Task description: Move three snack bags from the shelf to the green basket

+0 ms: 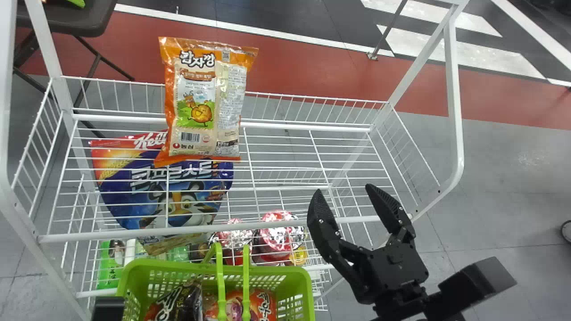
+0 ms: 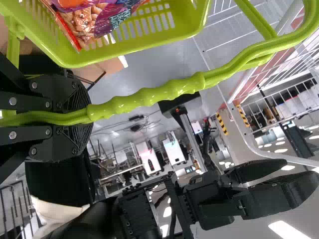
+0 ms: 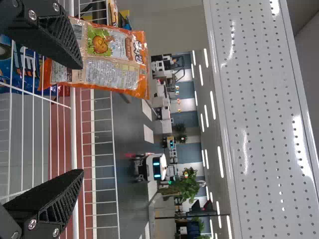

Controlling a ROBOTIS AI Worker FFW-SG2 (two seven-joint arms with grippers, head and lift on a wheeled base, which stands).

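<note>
An orange snack bag (image 1: 203,102) stands upright at the back of the wire shelf, left of centre; in the right wrist view the bag (image 3: 112,59) is beyond one finger. My right gripper (image 1: 347,191) is open over the shelf's front right part, right of the bag and apart from it; in its wrist view the gripper (image 3: 79,119) has nothing between its fingers. The green basket (image 1: 178,266) is at the front, holding a dark bag (image 1: 189,301) and a red-orange bag (image 1: 263,305). My left gripper (image 2: 82,117) is shut on the basket handle (image 2: 169,92).
A blue cereal bag (image 1: 165,191) lies beneath the upper rack's wires, with red-lidded containers (image 1: 276,236) to its right. White shelf posts (image 1: 453,98) rise at both sides. In the right wrist view a perforated white panel (image 3: 259,119) runs along the shelf.
</note>
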